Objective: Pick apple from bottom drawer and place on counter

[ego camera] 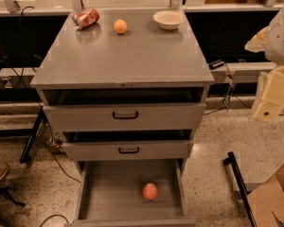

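The reddish-pink apple (150,191) lies on the floor of the bottom drawer (109,193), which is pulled out wide, right of its middle and toward the front. The grey counter (123,56) is the cabinet's flat top. My arm shows at the right edge of the camera view, and its cream-coloured gripper (270,98) hangs there beside the cabinet above the height of the counter, far to the right of and above the apple. It holds nothing that I can see.
On the back of the counter lie a tipped red can (85,19), a small orange fruit (120,26) and a white bowl (168,19). The two upper drawers (125,115) stand slightly open. A cardboard box (272,197) and a black bar (236,178) are on the floor at the right.
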Controlling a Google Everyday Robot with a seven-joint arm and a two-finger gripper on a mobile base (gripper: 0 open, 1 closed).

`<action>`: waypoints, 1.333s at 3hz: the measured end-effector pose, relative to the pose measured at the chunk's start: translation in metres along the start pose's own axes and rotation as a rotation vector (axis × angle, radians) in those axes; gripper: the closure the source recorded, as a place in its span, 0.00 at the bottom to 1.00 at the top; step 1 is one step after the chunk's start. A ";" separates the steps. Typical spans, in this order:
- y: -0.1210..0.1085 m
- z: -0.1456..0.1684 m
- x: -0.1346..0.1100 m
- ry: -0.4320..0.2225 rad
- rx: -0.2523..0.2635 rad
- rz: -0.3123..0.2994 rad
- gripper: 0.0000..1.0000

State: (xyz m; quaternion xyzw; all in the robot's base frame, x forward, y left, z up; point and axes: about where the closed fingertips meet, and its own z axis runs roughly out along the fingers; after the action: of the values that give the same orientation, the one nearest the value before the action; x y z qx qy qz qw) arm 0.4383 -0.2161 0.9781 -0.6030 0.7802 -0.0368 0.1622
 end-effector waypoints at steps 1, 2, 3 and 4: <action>0.000 0.000 0.000 0.000 0.000 0.000 0.00; 0.001 0.004 0.000 -0.018 -0.003 0.007 0.00; 0.019 0.054 0.007 -0.114 -0.069 0.046 0.00; 0.051 0.132 0.005 -0.268 -0.165 0.129 0.00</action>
State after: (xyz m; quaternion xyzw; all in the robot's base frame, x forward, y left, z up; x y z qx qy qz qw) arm 0.4290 -0.1889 0.8391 -0.5624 0.7891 0.1185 0.2168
